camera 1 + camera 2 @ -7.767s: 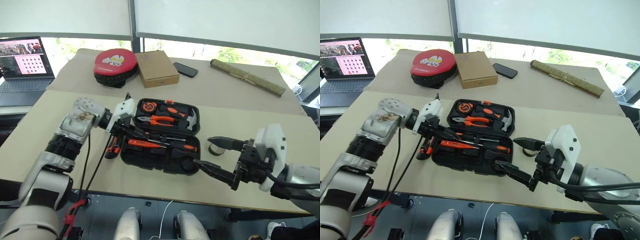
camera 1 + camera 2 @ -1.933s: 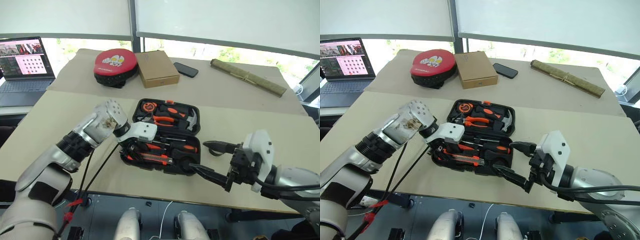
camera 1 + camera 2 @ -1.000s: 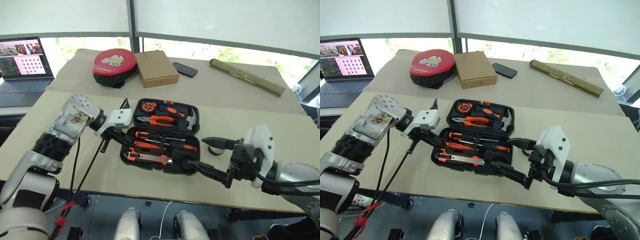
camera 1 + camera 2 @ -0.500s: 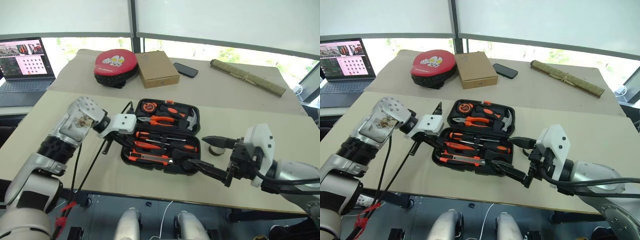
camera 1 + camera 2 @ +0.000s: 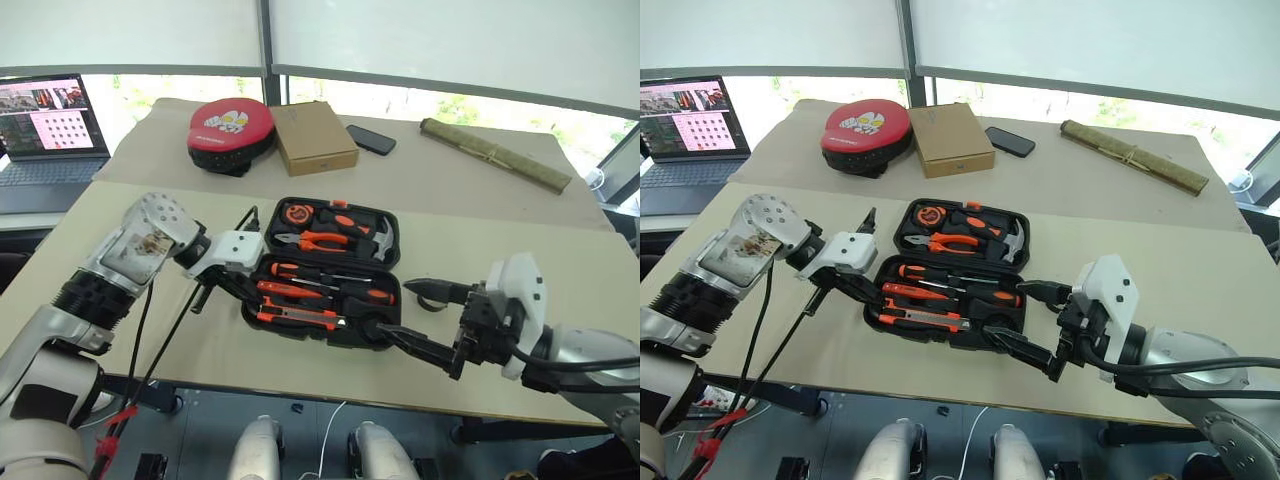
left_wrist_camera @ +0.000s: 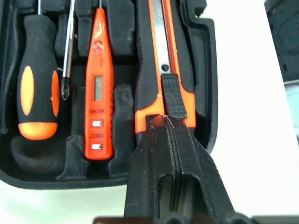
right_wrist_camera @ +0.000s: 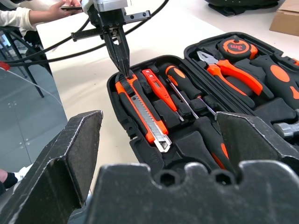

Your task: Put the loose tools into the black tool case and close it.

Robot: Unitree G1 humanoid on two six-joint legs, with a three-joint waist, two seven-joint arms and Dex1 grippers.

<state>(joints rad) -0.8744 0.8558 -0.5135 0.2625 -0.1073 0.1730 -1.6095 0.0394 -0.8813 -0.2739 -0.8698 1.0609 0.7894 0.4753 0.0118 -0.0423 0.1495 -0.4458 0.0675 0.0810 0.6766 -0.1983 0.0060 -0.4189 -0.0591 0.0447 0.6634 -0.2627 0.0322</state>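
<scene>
The black tool case (image 5: 290, 331) lies open on the table. Its near half holds two screwdrivers (image 5: 322, 276), the thin orange tester screwdriver (image 6: 98, 93) and the utility knife (image 5: 300, 318) along the front recess. Pliers, a hammer and a tape measure fill the far half. My left gripper (image 5: 248, 298) is shut with nothing in it. Its tips point down at the knife's left end (image 7: 125, 77), just above the slider (image 6: 170, 93). My right gripper (image 5: 388, 306) stands open at the case's right front corner, one finger on each side of that corner.
A dark tape ring (image 5: 432, 299) lies right of the case. Behind it are a red-and-black pad (image 5: 232, 128), a cardboard box (image 5: 315, 135), a phone (image 5: 371, 139) and a rolled mat (image 5: 495, 153). A laptop (image 5: 45, 125) stands at the far left. A person's hand holds a phone (image 7: 70, 7).
The utility knife, earlier on the table left of the case, now lies in the front recess. My left gripper has drawn back from over the case to its left end. The right arm kept still.
</scene>
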